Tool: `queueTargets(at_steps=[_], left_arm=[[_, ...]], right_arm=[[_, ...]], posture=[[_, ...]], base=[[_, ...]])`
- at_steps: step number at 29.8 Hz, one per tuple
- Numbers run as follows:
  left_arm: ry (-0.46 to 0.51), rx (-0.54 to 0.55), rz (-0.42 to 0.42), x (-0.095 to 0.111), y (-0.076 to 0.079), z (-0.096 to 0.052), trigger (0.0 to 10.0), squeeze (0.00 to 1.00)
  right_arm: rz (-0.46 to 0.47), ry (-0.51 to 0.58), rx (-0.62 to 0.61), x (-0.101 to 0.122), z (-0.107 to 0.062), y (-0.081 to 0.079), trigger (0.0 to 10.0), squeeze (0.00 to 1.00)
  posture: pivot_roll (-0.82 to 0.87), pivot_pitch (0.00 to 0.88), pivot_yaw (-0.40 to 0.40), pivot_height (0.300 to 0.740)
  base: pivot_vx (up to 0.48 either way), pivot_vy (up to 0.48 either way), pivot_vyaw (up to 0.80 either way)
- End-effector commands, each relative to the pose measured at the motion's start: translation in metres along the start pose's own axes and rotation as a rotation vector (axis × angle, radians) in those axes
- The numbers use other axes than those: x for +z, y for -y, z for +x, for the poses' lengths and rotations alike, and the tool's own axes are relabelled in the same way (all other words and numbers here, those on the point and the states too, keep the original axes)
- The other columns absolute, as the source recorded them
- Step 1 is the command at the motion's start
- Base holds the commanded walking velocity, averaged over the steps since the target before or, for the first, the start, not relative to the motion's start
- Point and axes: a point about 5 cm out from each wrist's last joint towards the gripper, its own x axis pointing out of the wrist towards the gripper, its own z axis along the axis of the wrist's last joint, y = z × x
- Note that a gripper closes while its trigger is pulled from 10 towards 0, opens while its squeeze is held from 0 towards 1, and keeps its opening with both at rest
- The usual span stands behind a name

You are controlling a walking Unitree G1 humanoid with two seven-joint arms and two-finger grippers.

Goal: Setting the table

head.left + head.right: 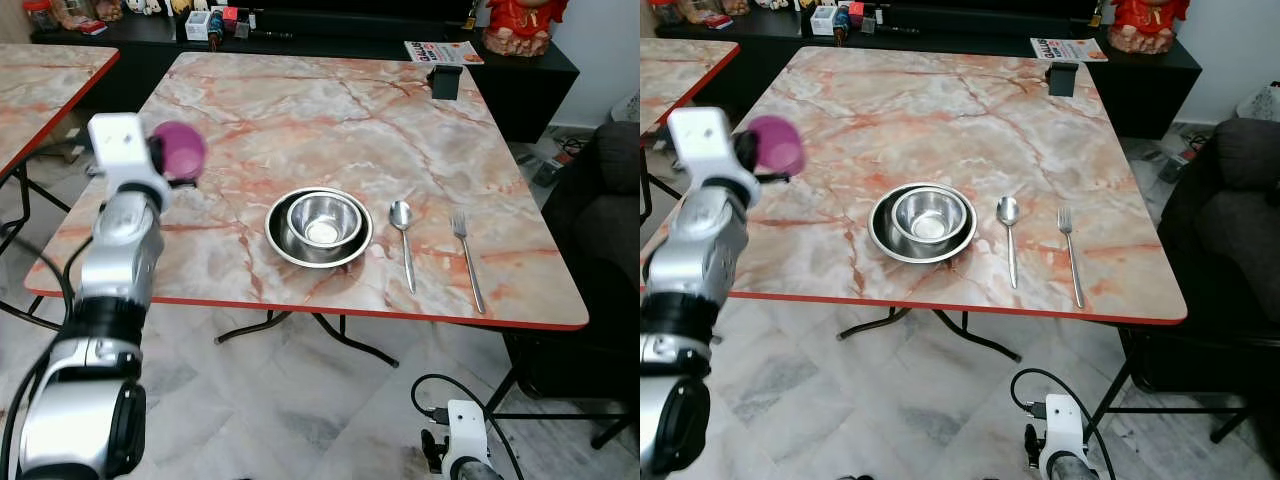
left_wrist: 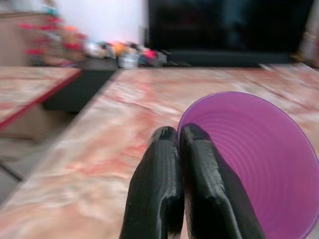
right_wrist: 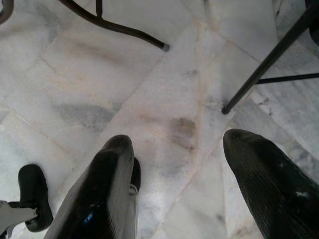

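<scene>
A purple plastic cup [image 1: 178, 150] is held over the left side of the marble table [image 1: 300, 110]; my left gripper [image 2: 174, 149] is shut on its rim, one finger inside and one outside. The cup's open mouth [image 2: 254, 164] faces the wrist camera. Near the table's front edge sits a steel plate [image 1: 283, 250] with a steel bowl [image 1: 323, 221] in it. To the right of these lie a spoon [image 1: 404, 240] and a fork [image 1: 466, 258]. My right gripper [image 3: 177, 174] hangs low beside the table, open over the floor.
A second marble table [image 1: 40, 90] stands at the left. A black phone stand [image 1: 445, 82] sits at the table's far right edge. A dark sofa [image 1: 600, 210] is at the right. A low black cabinet [image 1: 300, 30] with small items runs along the back wall.
</scene>
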Motion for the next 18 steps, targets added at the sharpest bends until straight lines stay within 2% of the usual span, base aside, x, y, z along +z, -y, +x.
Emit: queueTargets(at_steps=[1,3,5,6,7,12,17,18], left_arm=[[-0.045,-0.066,0.018,0.0,0.007,0.0,10.0,0.0],[-0.077,-0.08,0.02,-0.001,0.01,0.001,10.0,0.0],[-0.204,-0.09,0.003,-0.011,0.016,0.002,10.0,0.0],[-0.204,-0.09,0.003,-0.011,0.016,0.002,10.0,0.0],[-0.262,-0.092,-0.003,-0.019,0.019,0.001,10.0,0.0],[-0.327,-0.089,-0.008,-0.03,0.024,-0.001,10.0,0.0],[-0.338,-0.096,-0.007,-0.031,0.025,-0.002,10.0,0.0],[-0.365,-0.092,-0.051,-0.035,0.028,-0.003,10.0,0.0]], right_arm=[[0.01,-0.014,-0.013,-0.004,-0.001,0.003,10.0,0.0],[0.012,-0.014,-0.013,-0.004,-0.001,0.003,10.0,0.0],[0.019,-0.012,-0.01,-0.001,0.0,0.001,10.0,0.0],[0.019,-0.012,-0.01,-0.001,0.0,0.001,10.0,0.0],[0.023,-0.011,-0.009,-0.001,0.0,0.0,10.0,0.0],[0.016,-0.018,-0.003,-0.002,0.0,-0.002,10.0,0.0],[0.013,-0.02,-0.001,-0.003,0.0,-0.002,10.0,0.0],[0.02,-0.022,-0.003,-0.004,0.0,-0.003,10.0,0.0]], posture=[[0.04,0.129,-0.036,0.74],[0.03,0.131,-0.034,0.74],[0.03,0.133,-0.029,0.74],[0.03,0.133,-0.029,0.74],[0.03,0.134,-0.028,0.74],[0.03,0.137,-0.026,0.74],[0.03,0.137,-0.026,0.74],[0.03,0.139,-0.016,0.74]], base=[[0.0,0.0,0.0],[0.0,0.0,0.0],[0.0,0.0,0.0],[0.0,0.0,0.0],[0.0,0.0,0.0],[0.0,0.0,0.0],[0.0,0.0,0.0],[0.0,0.0,0.0]])
